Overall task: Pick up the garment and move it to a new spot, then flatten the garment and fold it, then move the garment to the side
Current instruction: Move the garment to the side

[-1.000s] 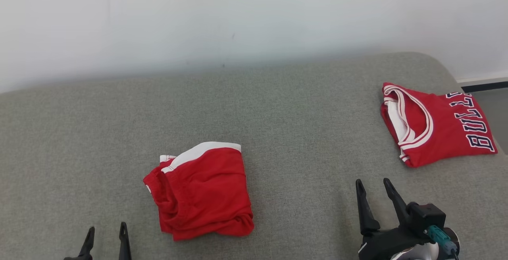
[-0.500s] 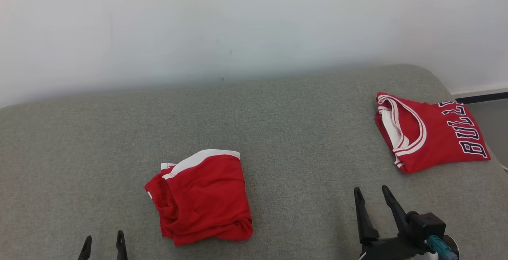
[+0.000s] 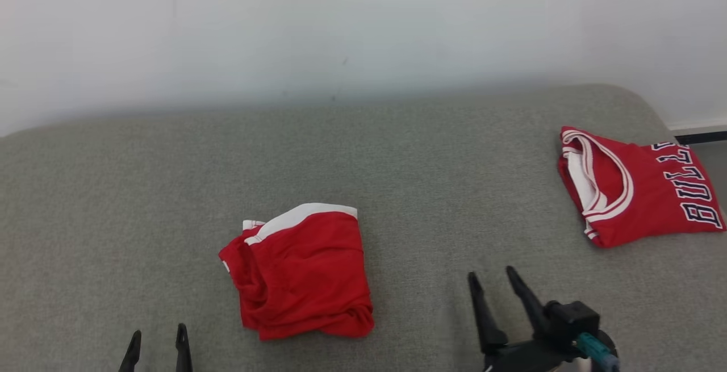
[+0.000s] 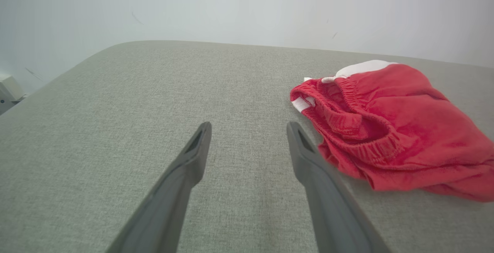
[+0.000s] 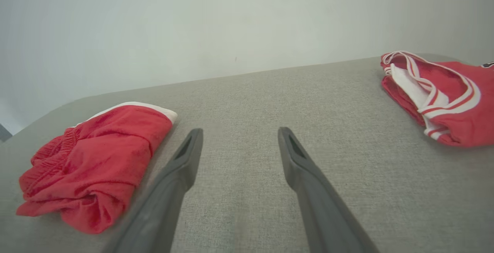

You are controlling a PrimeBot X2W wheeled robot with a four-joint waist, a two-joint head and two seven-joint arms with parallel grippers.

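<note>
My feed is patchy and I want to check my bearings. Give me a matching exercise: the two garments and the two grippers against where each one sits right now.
Things:
1. red shorts
2. lettered jersey
3. left gripper
4. right gripper

Places and states:
A. far right of the grey surface, folded
B. head view's lower left, open, empty
C. middle of the surface, white band at its far edge
D. head view's lower right, open, empty, between the two garments

Pairs: 1-C, 2-A, 3-B, 4-D
</note>
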